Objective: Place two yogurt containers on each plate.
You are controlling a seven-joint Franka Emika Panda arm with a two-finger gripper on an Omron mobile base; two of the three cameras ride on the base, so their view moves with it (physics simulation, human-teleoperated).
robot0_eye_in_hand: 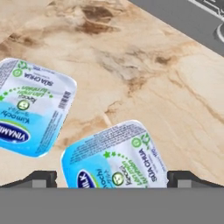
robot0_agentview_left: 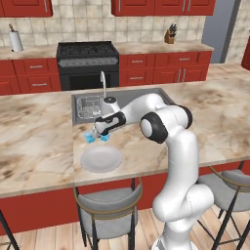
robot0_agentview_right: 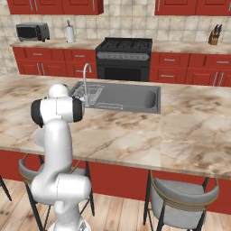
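- Grey-white plate (robot0_agentview_left: 101, 159) at the near counter edge sits bare: 0 cups on it.
- 2 blue cups (robot0_eye_in_hand: 33, 107) (robot0_eye_in_hand: 116, 157) wait on marble just beyond.
- Gripper (robot0_eye_in_hand: 112, 180) spread wide astride the right cup, gripping nothing.

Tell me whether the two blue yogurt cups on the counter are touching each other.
Apart. In the hand view a strip of bare marble counter shows plainly between the left yogurt cup and the right yogurt cup, with no contact along their facing edges.
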